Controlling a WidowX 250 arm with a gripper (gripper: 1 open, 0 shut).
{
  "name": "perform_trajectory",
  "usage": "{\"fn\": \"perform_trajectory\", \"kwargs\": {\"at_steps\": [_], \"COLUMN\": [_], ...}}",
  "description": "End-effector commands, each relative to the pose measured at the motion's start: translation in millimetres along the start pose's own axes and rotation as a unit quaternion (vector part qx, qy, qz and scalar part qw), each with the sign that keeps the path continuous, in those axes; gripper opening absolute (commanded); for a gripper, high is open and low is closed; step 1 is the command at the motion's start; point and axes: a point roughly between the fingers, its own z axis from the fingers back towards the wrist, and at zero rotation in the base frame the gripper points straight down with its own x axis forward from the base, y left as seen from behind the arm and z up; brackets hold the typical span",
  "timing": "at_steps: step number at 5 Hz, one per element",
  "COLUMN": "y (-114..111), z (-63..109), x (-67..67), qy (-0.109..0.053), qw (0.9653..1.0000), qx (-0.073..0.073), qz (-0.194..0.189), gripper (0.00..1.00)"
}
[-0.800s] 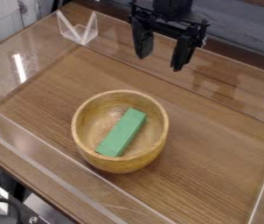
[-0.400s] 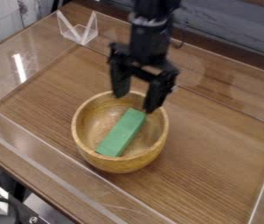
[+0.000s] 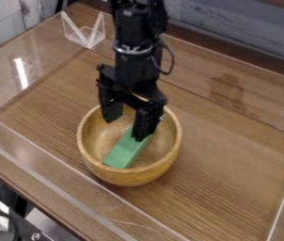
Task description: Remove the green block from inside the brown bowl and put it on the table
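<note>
- the tool [image 3: 131, 118] is seen pointing straight down into the bowl [image 3: 97, 155], its two dark fingers spread wide apart with nothing between them.
- the block [image 3: 124, 154] is found lying flat on the pale inside of the bowl, its long side running from the near left up toward the far right; its upper end is hidden behind the tool.
- the bowl is set near the middle of the bench [image 3: 232, 141], well apart from the clear walls at the edges.
- the step in hand is judged to be the reach down onto the block, with no grip made yet.
- the fingers are best placed one on each long side of the block, across its narrow width, since the length looks too great for the opening.
- whether the fingers are already lined up square to the block cannot be told from this view; a small turn of the wrist may be needed.
- the descent is best kept slow and clear of the thick rim, so that the bowl is not pushed or tipped.
- the fingers are best closed only once they are low beside the block, as a flat bar gripped high is likely to slip.
- a straight lift is advised afterwards, then a bare spot of bench beside the bowl is chosen for the release.
</note>
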Motion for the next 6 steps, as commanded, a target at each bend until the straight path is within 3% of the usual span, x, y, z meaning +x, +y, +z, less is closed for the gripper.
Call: {"fn": "perform_trajectory", "kwargs": {"at_steps": [1,3,6], "y": [1.5,1.5,3.3], "z": [2.4,-9.6,-21.8], "x": [2.5,1.8,3.7], "qy": [-0.038,-0.053,-0.062], "qw": [0.9992,0.9984,0.9978], "qx": [0.005,0.002,-0.006], "qz": [-0.010,-0.018,-0.021], "gripper": [1.00,1.00,1.00]}}
